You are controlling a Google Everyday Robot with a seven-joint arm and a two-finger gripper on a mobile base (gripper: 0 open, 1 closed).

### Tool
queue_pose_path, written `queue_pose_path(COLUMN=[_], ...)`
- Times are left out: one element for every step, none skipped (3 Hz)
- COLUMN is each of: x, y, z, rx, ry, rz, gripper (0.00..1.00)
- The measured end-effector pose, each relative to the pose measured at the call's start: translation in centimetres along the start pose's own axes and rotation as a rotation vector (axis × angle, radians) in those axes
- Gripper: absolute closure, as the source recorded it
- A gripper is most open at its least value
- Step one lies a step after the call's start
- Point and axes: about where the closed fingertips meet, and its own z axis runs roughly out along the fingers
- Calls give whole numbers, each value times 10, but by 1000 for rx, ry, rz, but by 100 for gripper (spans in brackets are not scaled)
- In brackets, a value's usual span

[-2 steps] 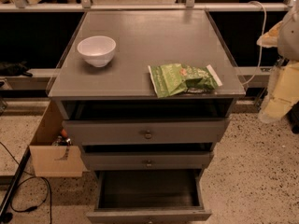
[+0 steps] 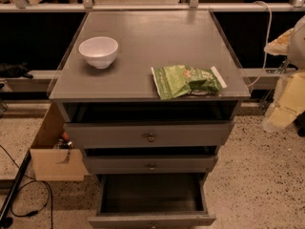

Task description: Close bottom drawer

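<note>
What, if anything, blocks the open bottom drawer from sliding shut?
Nothing visible does. The bottom drawer looks empty, with no object behind it in the cabinet. The gripper is at the right edge, apart from the drawer.

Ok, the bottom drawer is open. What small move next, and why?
Probably bring the gripper down and left toward the front of the bottom drawer. The drawer stands pulled well out, while the gripper hangs off to the right of the cabinet, apart from it.

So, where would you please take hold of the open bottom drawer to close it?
Take the bottom drawer at the middle of its flat front, coming from the front: it stands pulled out toward the camera. The tool hangs at the right edge.
</note>
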Motion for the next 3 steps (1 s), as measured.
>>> queue_pose_path(x=[11, 25, 17], y=[23, 48, 63], z=[27, 74, 102], rx=[-32, -76, -117], ry=[-105, -266, -439], rz=[50, 118, 130], gripper=[0, 0, 0])
